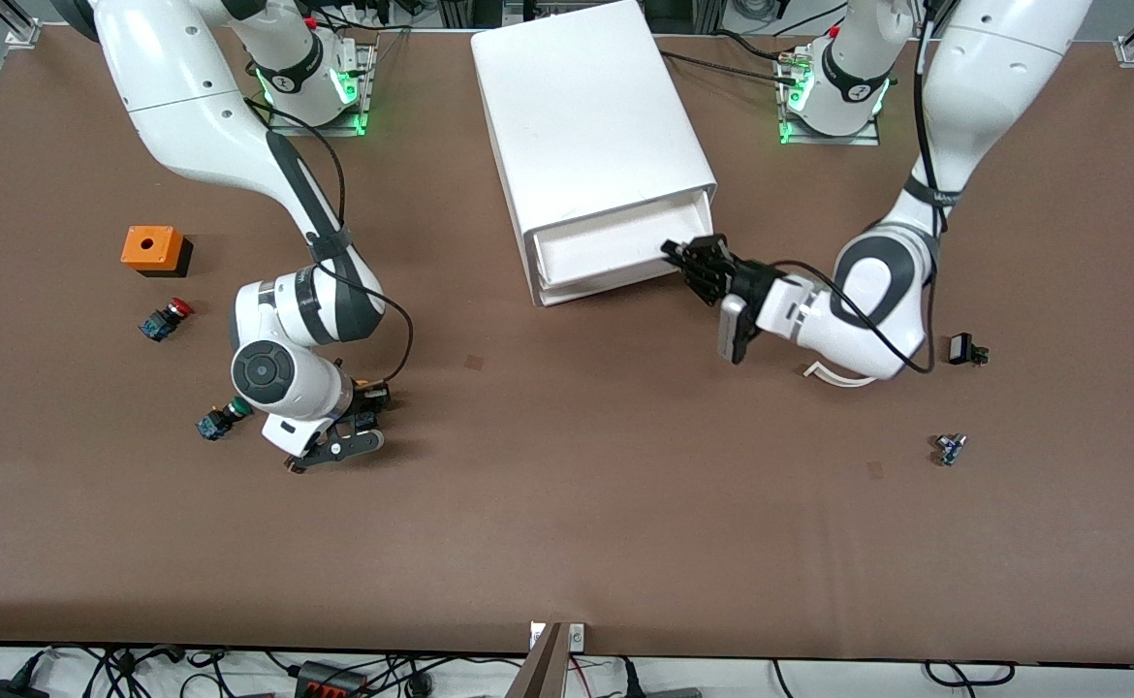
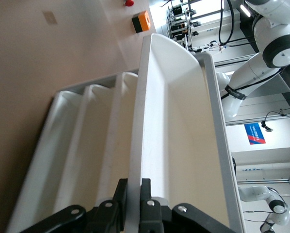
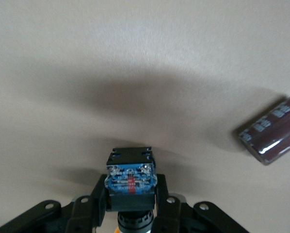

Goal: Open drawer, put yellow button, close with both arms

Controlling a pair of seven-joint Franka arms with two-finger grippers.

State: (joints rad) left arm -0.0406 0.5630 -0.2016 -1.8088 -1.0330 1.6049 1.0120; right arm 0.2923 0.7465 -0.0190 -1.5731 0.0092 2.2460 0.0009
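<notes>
The white cabinet [image 1: 586, 126] stands at the robots' side of the table, and its top drawer [image 1: 615, 247] is pulled partly out. My left gripper [image 1: 676, 254] is shut on the drawer's front wall at the corner toward the left arm's end. In the left wrist view the thin white wall [image 2: 137, 145] sits pinched between the fingers [image 2: 146, 194]. My right gripper [image 1: 359, 422] is low over the table toward the right arm's end, shut on the yellow button [image 1: 365, 419]. The button's blue base [image 3: 130, 177] points away from the wrist, and its cap is mostly hidden.
An orange box [image 1: 152, 248], a red-capped button [image 1: 166, 318] and a green-capped button [image 1: 221, 419] lie toward the right arm's end. Small dark parts [image 1: 964, 349] [image 1: 950, 448] lie toward the left arm's end. A dark cylinder [image 3: 273, 131] lies near the right gripper.
</notes>
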